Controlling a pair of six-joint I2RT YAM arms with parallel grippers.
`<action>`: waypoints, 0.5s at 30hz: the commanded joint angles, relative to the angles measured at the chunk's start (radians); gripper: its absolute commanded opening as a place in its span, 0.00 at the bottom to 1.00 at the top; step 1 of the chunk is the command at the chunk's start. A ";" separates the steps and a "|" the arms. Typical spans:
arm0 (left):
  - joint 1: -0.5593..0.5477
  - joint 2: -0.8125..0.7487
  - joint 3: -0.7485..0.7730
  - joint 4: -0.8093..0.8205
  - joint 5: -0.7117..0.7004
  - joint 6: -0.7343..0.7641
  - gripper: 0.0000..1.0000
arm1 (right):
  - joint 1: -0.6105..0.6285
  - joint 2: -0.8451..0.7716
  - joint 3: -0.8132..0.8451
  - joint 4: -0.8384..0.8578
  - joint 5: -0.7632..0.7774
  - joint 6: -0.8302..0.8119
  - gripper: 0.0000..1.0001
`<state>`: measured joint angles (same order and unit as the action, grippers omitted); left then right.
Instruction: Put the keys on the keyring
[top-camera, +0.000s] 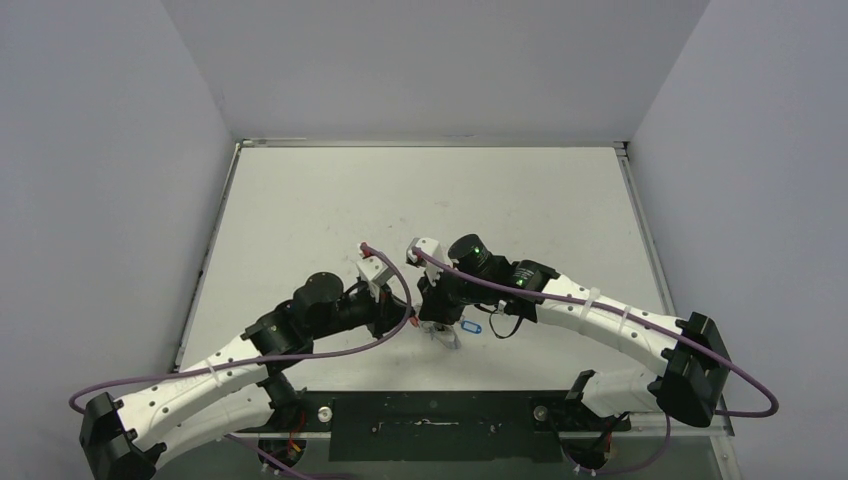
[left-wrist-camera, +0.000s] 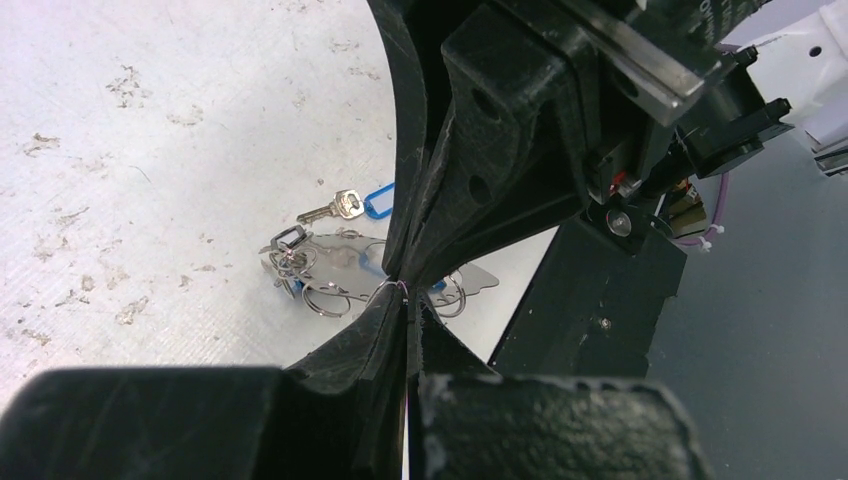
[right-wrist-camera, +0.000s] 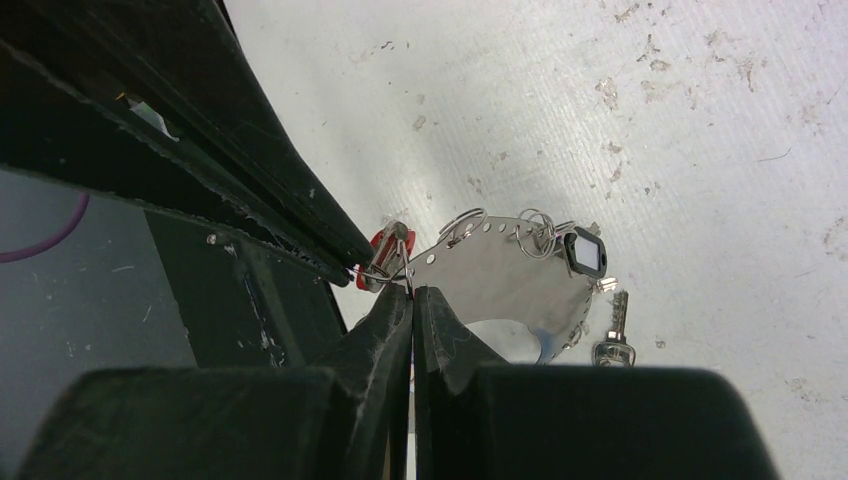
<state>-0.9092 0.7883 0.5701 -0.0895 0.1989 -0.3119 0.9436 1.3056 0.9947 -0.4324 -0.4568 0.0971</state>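
The white, scuffed tabletop (top-camera: 420, 190) lies under both arms, which meet tip to tip near its front edge. The black two-finger left pincer (left-wrist-camera: 405, 310) has its jaws pressed fully together. The black two-finger right pincer (right-wrist-camera: 412, 300) is closed just as tightly, and its tips come in straight opposite the left ones, nearly touching them.

Right at that meeting point sits the keyring (right-wrist-camera: 500, 275), a broad, shiny silver metal hoop with small holes along its band. It hangs above the table, and one end reaches up to the right pincer's tips. Both pairs of tips close on that end, and a wire loop is nipped there.

A silver metal key (left-wrist-camera: 340, 206) with an oblong light blue plastic tag (left-wrist-camera: 378, 199) lies flat just beyond the hoop, to the right of the left pincer's fingers. A red plastic tag (right-wrist-camera: 383, 248) shows just left of the right pincer's tips, under the left pincer's fingertip; its key is hidden. A small silver clip (left-wrist-camera: 285, 240) and thin wire split rings (left-wrist-camera: 325, 298) hang on the hoop to the right of the left pincer.
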 joint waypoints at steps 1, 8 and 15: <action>-0.005 -0.038 -0.013 0.026 -0.009 -0.016 0.00 | 0.007 -0.005 0.050 0.024 0.018 -0.008 0.00; -0.005 -0.035 -0.033 0.044 -0.056 -0.022 0.00 | 0.014 -0.007 0.051 0.021 0.011 -0.012 0.00; -0.005 -0.021 -0.043 0.076 -0.052 -0.027 0.00 | 0.018 -0.003 0.052 0.018 0.010 -0.014 0.00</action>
<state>-0.9100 0.7677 0.5262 -0.0822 0.1570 -0.3302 0.9512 1.3056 0.9977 -0.4362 -0.4526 0.0898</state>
